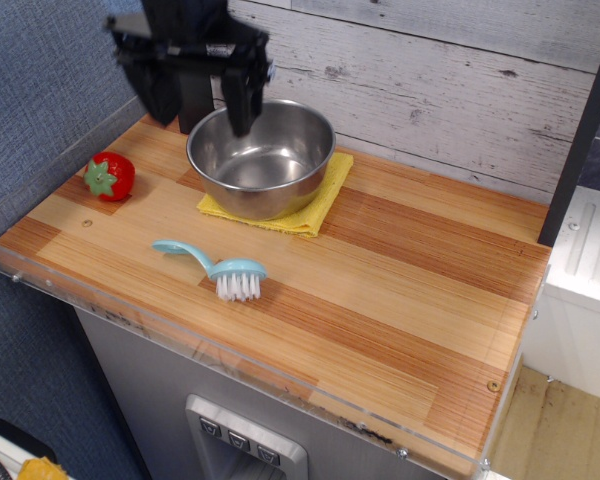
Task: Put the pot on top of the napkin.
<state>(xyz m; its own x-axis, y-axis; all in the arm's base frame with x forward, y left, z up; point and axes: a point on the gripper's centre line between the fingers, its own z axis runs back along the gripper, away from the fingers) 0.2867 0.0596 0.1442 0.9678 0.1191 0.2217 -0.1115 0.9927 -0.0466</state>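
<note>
The pot [262,158], a shiny round steel bowl without handles, sits upright on the yellow napkin [320,203], whose edges show at the bowl's front and right. My black gripper [200,102] hangs open and empty above the bowl's left rim, well clear of it, with its two fingers [239,108] spread wide.
A red toy strawberry [110,176] lies at the left of the wooden counter [400,290]. A light blue dish brush [220,268] lies in front of the pot. A clear plastic lip edges the counter's front and right. A plank wall stands behind.
</note>
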